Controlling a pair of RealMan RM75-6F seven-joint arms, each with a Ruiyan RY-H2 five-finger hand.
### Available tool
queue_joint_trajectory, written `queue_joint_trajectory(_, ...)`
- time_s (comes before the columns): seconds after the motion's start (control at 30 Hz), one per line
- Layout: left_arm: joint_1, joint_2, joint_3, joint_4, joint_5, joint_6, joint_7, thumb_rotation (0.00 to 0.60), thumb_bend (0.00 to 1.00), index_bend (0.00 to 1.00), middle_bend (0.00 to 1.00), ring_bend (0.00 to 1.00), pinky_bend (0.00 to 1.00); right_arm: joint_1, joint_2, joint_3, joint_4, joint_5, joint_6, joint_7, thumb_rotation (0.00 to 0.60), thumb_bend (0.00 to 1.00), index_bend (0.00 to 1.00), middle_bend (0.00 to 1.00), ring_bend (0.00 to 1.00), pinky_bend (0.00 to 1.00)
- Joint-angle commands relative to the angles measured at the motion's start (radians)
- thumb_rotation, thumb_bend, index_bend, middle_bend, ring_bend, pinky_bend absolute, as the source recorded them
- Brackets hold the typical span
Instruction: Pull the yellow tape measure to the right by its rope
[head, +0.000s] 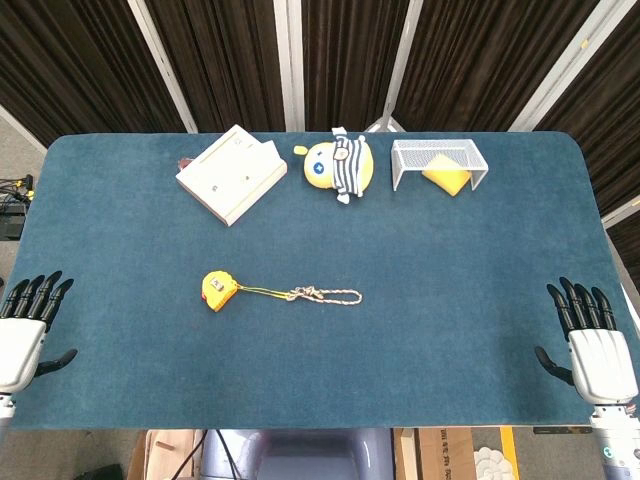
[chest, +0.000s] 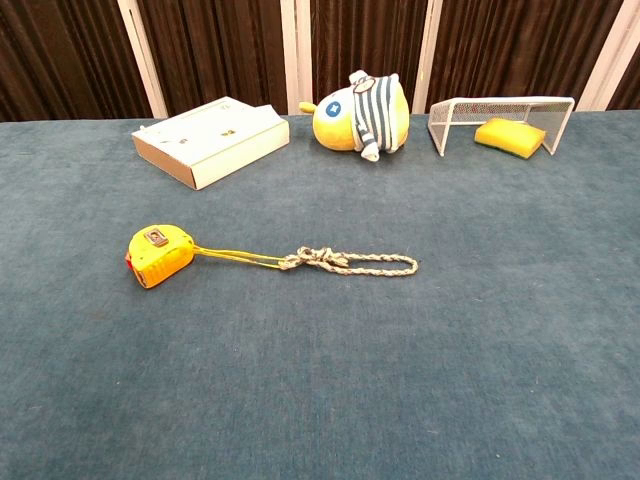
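Note:
The yellow tape measure (head: 218, 291) (chest: 159, 254) lies left of the table's middle. A yellow strap runs right from it to a knotted, braided rope (head: 325, 295) (chest: 347, 263) ending in a loop, flat on the cloth. My left hand (head: 25, 335) hovers at the near left edge, fingers apart, holding nothing. My right hand (head: 590, 345) hovers at the near right edge, also spread and empty, well to the right of the rope's end. Neither hand shows in the chest view.
Along the far side stand a cream box (head: 232, 174) (chest: 210, 140), a yellow plush toy in a striped shirt (head: 340, 165) (chest: 362, 113), and a small white goal with a yellow sponge (head: 446, 179) in its mouth. Blue cloth table (head: 450, 270).

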Motion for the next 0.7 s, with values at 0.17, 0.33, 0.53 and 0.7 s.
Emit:
queue_joint_trajectory(0.17, 0.000, 0.000, -0.001, -0.002, -0.003, -0.001, -0.003, 0.600, 0.00, 0.00, 0.00, 0.00, 0.00, 0.000, 0.001, -0.002, -0.002, 0.000, -0.003, 0.001, 0.600, 0.28, 0.00, 0.00, 0.00, 0.00)
queue_joint_trajectory(0.33, 0.003, 0.002, -0.001, -0.004, -0.003, 0.004, -0.006, 0.600, 0.00, 0.00, 0.00, 0.00, 0.00, -0.001, 0.003, -0.003, -0.005, -0.002, -0.002, 0.003, 0.600, 0.28, 0.00, 0.00, 0.00, 0.00)
queue_joint_trajectory(0.53, 0.005, 0.001, -0.003, -0.004, -0.008, 0.006, -0.014, 0.600, 0.00, 0.00, 0.00, 0.00, 0.00, 0.005, 0.004, -0.007, -0.008, -0.003, -0.017, 0.003, 0.600, 0.28, 0.00, 0.00, 0.00, 0.00)
queue_joint_trajectory(0.7, 0.006, 0.002, -0.004, -0.004, -0.005, 0.012, -0.016, 0.600, 0.00, 0.00, 0.00, 0.00, 0.00, 0.010, 0.012, -0.011, -0.015, -0.006, -0.030, 0.016, 0.600, 0.28, 0.00, 0.00, 0.00, 0.00)
